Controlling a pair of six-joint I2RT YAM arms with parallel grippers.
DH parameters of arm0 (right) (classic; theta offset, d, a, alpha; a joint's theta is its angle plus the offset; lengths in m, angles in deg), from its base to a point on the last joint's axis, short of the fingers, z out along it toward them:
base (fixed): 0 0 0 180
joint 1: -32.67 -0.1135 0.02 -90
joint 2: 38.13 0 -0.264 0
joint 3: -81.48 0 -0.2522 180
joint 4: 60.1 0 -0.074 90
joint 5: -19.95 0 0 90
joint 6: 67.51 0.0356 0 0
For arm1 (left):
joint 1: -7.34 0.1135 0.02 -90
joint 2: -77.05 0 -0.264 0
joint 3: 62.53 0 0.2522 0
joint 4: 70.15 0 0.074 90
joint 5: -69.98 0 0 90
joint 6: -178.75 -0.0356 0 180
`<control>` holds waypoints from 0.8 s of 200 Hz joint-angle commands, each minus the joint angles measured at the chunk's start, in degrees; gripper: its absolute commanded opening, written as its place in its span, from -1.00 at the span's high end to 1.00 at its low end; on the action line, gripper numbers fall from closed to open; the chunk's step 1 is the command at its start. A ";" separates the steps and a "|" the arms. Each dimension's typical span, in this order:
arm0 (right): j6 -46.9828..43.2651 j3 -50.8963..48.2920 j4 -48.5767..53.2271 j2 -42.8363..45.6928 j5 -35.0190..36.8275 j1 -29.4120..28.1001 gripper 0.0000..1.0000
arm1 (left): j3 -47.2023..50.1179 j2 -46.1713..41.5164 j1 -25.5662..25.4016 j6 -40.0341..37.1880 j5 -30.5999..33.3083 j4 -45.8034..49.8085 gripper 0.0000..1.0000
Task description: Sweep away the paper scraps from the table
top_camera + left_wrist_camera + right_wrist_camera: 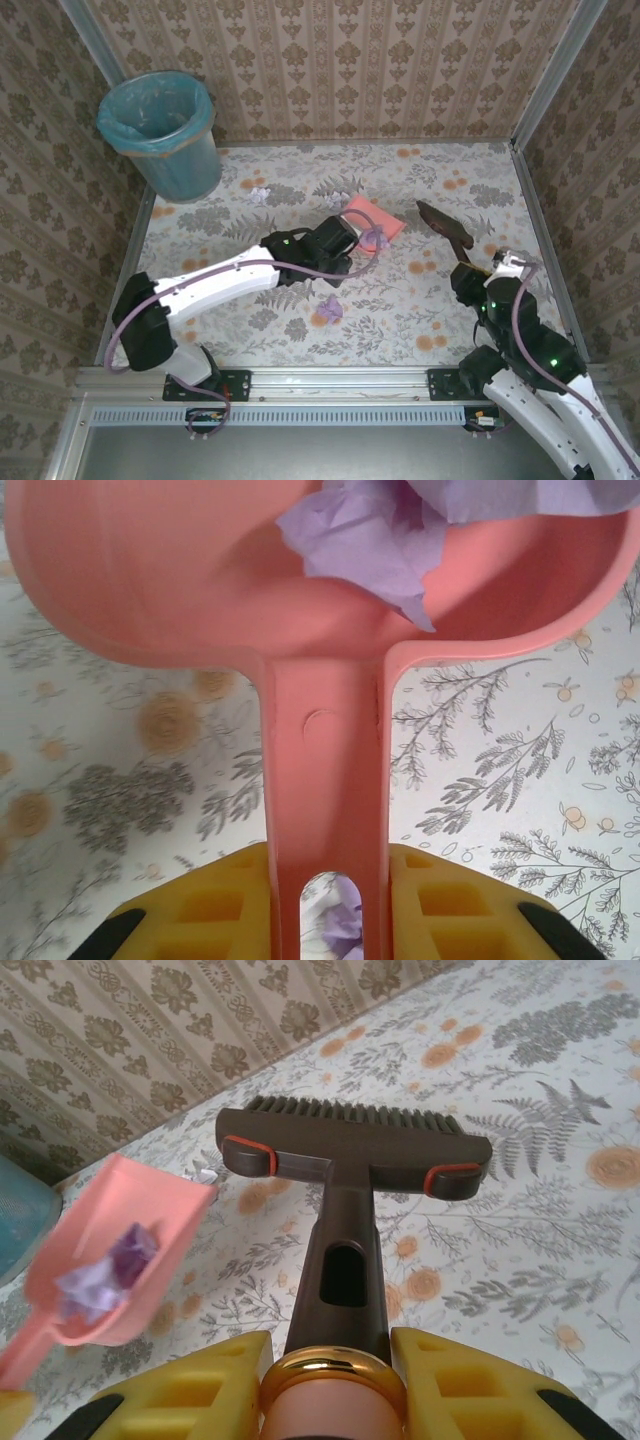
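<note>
Paper scraps point(372, 237): a lilac bunch sat in the pink dustpan point(378, 218), mid-table. Left wrist view showed crumpled lilac paper point(380, 530) against the pan's back wall point(200, 580). The right wrist view showed the same wad point(105, 1275) in the pan point(125, 1210).

Three more scraps were loose on the table point(400, 310):
- a lilac wad point(330, 308) nearer the arms, just past the left forearm
- a pale one point(260, 195) near the bin
- a pale one point(337, 200) just beside the pan's far left edge

Left gripper point(350, 240): clamped on the dustpan handle, yellow fingers point(450, 910) tight on either side of it point(325, 900).

Right gripper point(467, 268): clamped on the handle of the dark brown brush point(445, 225). In the wrist view the fingers point(460, 1380) flanked the handle point(330, 1370). The brush head point(355, 1145) pointed bristles-first toward the far wall and lay right of the pan, apart from it.

Bin point(160, 130): teal, with a teal liner, far left corner, well apart from pan and brush. I couldn't make out from above whether anything lay inside.
</note>
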 commanded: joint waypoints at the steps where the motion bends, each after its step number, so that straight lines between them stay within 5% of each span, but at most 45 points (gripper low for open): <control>1: -3.14 -3.50 -14.02 0.47 -2.41 -0.29 1.00 | 1.26 -4.29 1.05 3.64 4.53 6.73 1.00; 80: -5.53 -16.69 -39.69 -11.66 -22.43 -0.91 1.00 | 0.65 -18.75 12.46 10.56 6.62 23.25 1.00; 160: -8.35 -23.48 -49.12 -13.39 -20.00 -4.86 1.00 | -12.17 -20.64 30.81 9.74 1.77 30.47 1.00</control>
